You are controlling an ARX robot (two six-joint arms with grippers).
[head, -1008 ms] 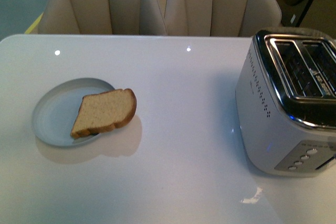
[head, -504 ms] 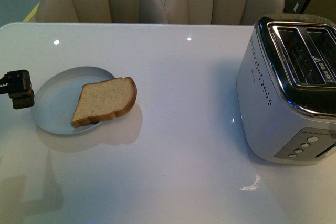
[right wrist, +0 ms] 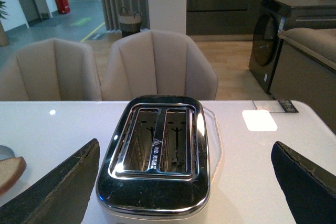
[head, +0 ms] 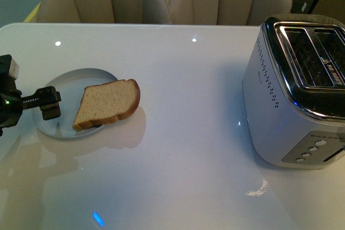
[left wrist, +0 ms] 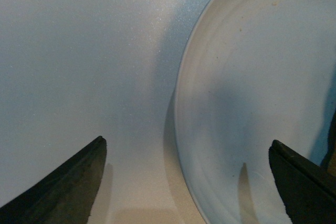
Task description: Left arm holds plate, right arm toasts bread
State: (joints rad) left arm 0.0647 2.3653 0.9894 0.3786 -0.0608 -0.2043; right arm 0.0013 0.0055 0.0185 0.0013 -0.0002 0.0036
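Plate (head: 81,74), bread (head: 108,110) still aboard, now has the left gripper (head: 51,105) moved in astride its rim, wide open and empty, seemingly ready to clamp.

The left arm (head: 8,106) reaches in from the left edge of the front view, black and only partly seen, its forearm roughly level. At its end the left gripper (head: 53,104) points mostly down, tilted to the robot's right, and its two short dark fingers (head: 49,95) stand side by side. In the left wrist view these fingers (left wrist: 73,187) sit wide apart with nothing between them. The right gripper (right wrist: 185,145) shows only in its own wrist view, its dark fingers (right wrist: 58,187) also spread wide and holding nothing.
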